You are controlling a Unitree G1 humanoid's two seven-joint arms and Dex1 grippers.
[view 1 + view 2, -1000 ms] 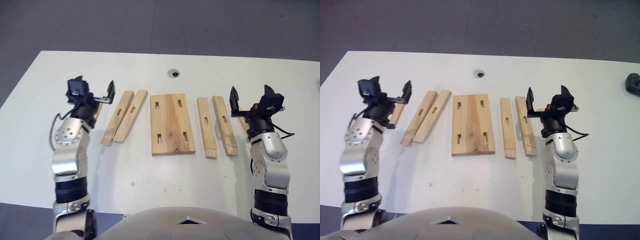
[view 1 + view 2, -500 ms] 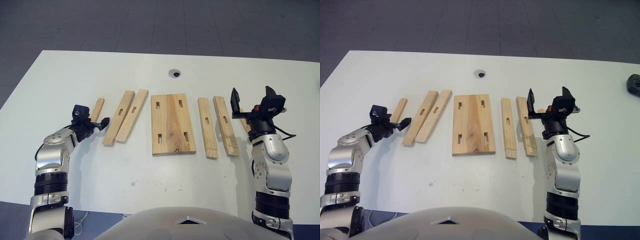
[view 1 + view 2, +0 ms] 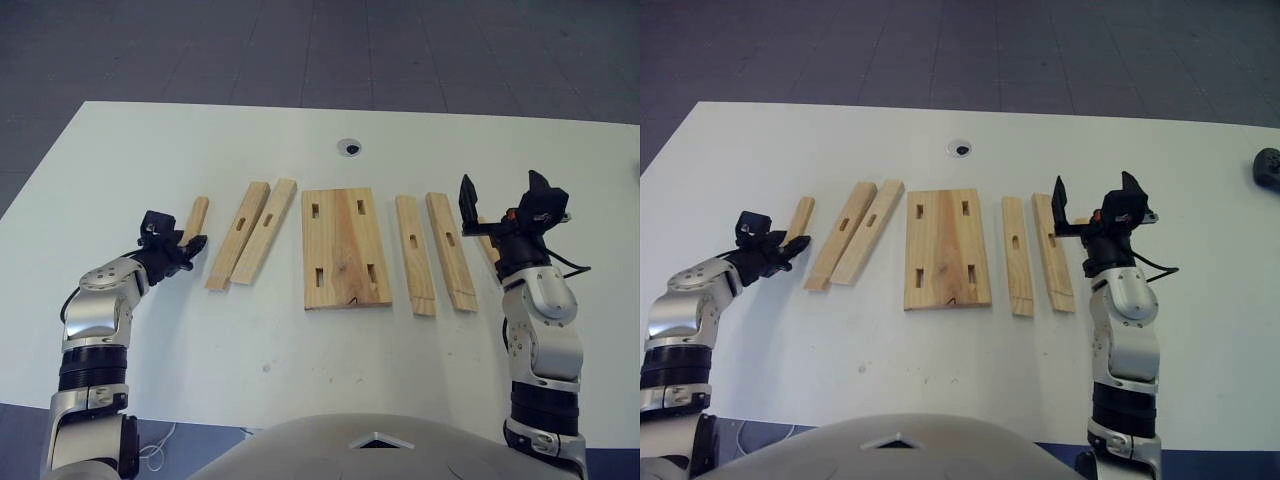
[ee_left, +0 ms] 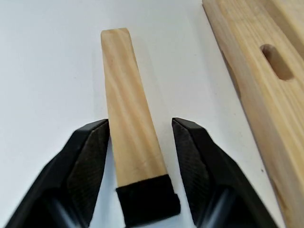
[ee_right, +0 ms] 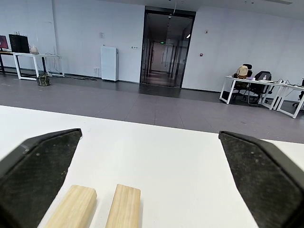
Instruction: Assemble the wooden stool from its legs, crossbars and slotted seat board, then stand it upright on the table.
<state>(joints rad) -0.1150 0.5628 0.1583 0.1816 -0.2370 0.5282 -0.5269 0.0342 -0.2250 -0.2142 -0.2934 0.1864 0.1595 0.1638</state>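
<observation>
White table (image 3: 120,150) with the stool unassembled, all parts lying flat. The seat board (image 3: 345,247) lies at the table's middle, its four slots facing up. Two slotted legs (image 3: 238,233) lie side by side toward the left edge, and two more lie between the board and the right edge. One crossbar (image 3: 196,218) lies nearest the left edge, just beside the left legs. A second crossbar (image 3: 485,248) lies near the right edge, mostly hidden behind the right arm. Change over the last second: the left arm has dropped from a raised pose to table level. The left gripper (image 3: 190,246) has since crept forward to straddle the near end of the left crossbar. This marks the start of the first pick, judged as the opening step of assembly, and no joint is made yet. The right gripper (image 3: 500,190) has kept still, raised over the table by the right legs. The left fingers (image 4: 90,161) are spread to either side of the crossbar and not yet clamped. A bare strip of table shows beside one finger, and whether the other touches the wood cannot be told. The right fingers are spread wide and hold nothing.
</observation>
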